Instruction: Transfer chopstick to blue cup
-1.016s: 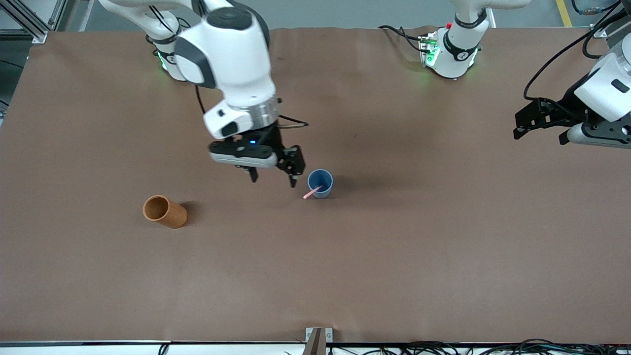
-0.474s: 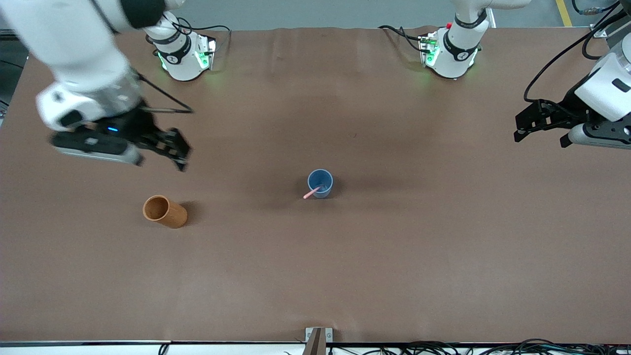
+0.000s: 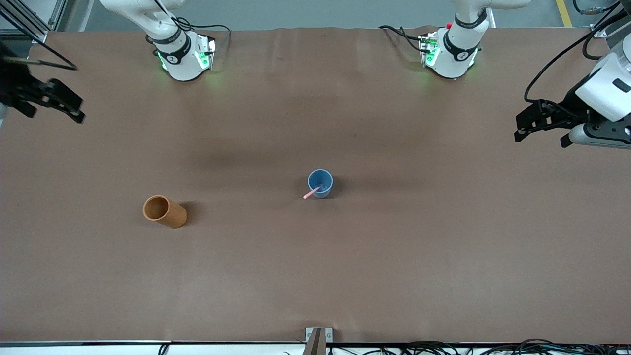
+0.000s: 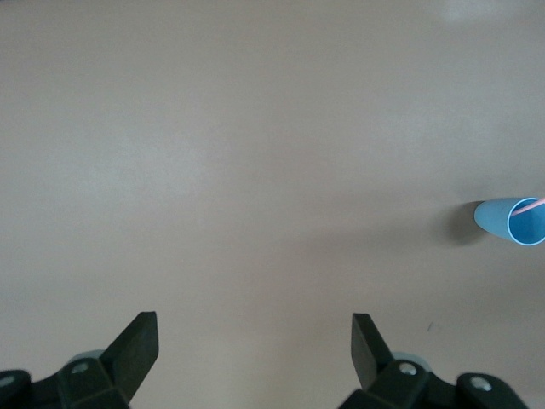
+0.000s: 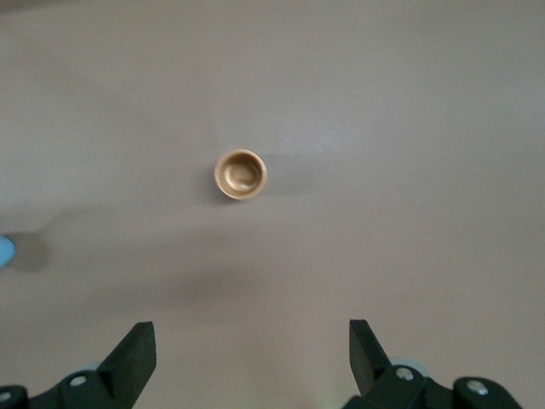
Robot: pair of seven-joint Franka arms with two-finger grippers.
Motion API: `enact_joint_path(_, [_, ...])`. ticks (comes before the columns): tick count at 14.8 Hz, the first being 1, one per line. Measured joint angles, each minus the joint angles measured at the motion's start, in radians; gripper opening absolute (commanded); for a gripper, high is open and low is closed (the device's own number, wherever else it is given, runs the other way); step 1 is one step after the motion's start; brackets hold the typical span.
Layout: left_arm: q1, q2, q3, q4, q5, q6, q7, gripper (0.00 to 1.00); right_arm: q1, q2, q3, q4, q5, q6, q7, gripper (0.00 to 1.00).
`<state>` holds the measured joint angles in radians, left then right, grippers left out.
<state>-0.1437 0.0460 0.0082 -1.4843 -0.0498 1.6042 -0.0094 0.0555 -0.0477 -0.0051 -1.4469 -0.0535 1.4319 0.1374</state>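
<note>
The blue cup (image 3: 320,183) stands upright near the middle of the table. The pale pink chopstick (image 3: 312,192) rests inside it, its upper end leaning out over the rim toward the front camera. The cup (image 4: 511,221) and the chopstick tip (image 4: 535,203) also show in the left wrist view. My right gripper (image 3: 53,112) hangs open and empty over the right arm's end of the table, well away from the cup. My left gripper (image 3: 541,138) waits open and empty over the left arm's end. Both pairs of fingers (image 4: 136,341) (image 5: 136,345) frame bare table.
An orange-brown cylindrical cup (image 3: 164,211) stands toward the right arm's end, a little nearer the front camera than the blue cup; the right wrist view looks down into it (image 5: 240,175). The two arm bases (image 3: 185,54) (image 3: 451,52) stand along the table's back edge.
My right arm has swung away from beside the blue cup out to the right arm's end of the table, its gripper open throughout. The chopstick, both cups and the left arm have stayed put.
</note>
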Motion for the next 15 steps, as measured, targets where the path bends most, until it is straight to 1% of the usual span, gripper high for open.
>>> enact_joint_path(1, [0.000, 0.000, 0.000, 0.000, 0.000, 0.000, 0.000, 1.00, -0.005, -0.020, -0.018, -0.021, 0.004, -0.003, -0.031, 1.00])
enact_joint_path(3, [0.000, 0.000, 0.000, 0.000, 0.000, 0.000, 0.000, 1.00, -0.023, -0.042, -0.034, -0.049, 0.021, 0.000, -0.071, 1.00])
enact_joint_path(7, [0.000, 0.000, 0.000, 0.000, 0.000, 0.000, 0.000, 1.00, -0.036, -0.041, -0.041, -0.054, 0.032, 0.020, -0.116, 1.00])
enact_joint_path(15, [0.000, 0.000, 0.000, 0.000, 0.000, 0.000, 0.001, 1.00, -0.037, 0.032, -0.041, -0.001, 0.035, 0.030, -0.127, 1.00])
